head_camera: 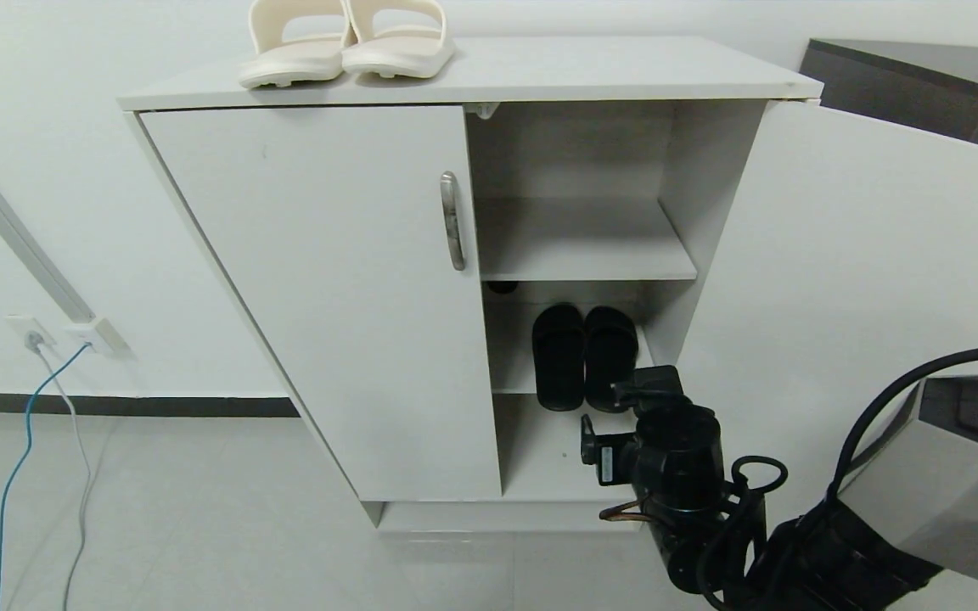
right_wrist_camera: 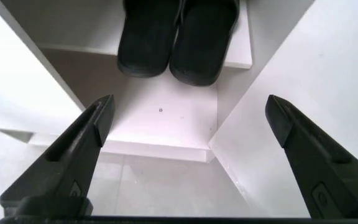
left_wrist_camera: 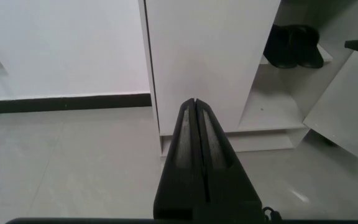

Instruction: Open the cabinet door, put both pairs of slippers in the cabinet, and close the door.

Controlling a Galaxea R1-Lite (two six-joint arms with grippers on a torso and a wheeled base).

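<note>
Since the tall white wooden cabinet already has its broad right-hand door swung wide, with the left-hand door and its metal bar handle shut flat, I'd judge the job roughly half done. The door is open and one pair is inside; the other pair has yet to go in, and the door has yet to be closed. The pair of cream moulded-foam slippers sits side by side on the cabinet's top, towards its left end. They have thick soles and a wide band over the toes, and their heels stop just short of the front edge. The pair of black rubber slippers lies together on the middle shelf, heels towards the room. They are matte, smooth and rounded. The right gripper hangs low just in front of the opening, below that shelf, fingers spread wide with nothing between them. The left gripper is above the pale tiled floor before the shut door, fingers pressed together and empty.
</note>
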